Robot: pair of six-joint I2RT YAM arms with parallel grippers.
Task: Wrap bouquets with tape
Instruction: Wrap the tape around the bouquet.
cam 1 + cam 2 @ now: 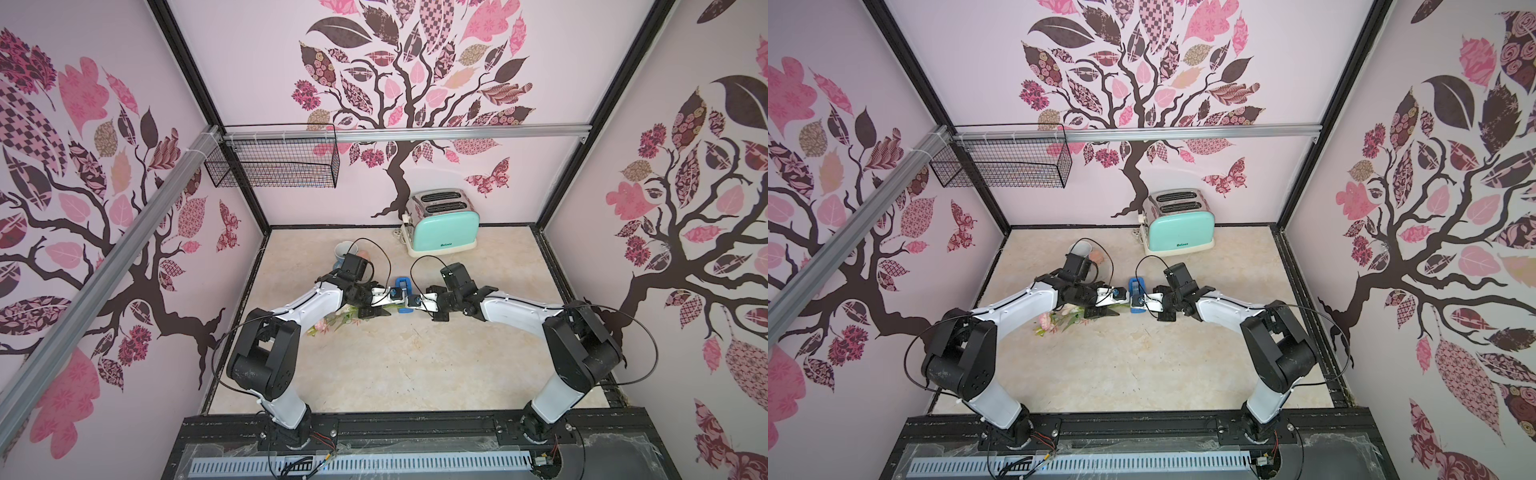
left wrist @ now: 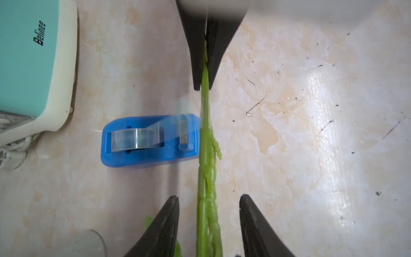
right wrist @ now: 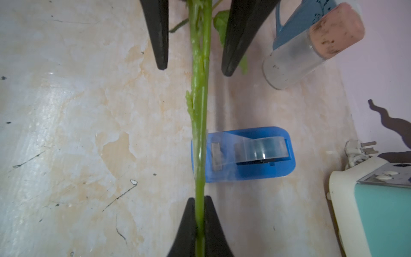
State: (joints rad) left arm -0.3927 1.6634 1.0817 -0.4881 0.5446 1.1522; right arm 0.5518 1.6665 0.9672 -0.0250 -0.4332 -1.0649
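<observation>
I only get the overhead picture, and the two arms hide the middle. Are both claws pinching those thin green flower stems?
Observer: Only one. The right wrist camera shows the right gripper shut on the thin green flower stems.
Visitor: And the left claw?
Observer: The left wrist camera shows the left gripper open, its fingers on either side of the stems without touching them.
Visitor: Where has the tape got to?
Observer: A clear strip runs from the roll in the bright blue plastic tape dispenser as far as the stems. It seems to be stuck to them.
</observation>
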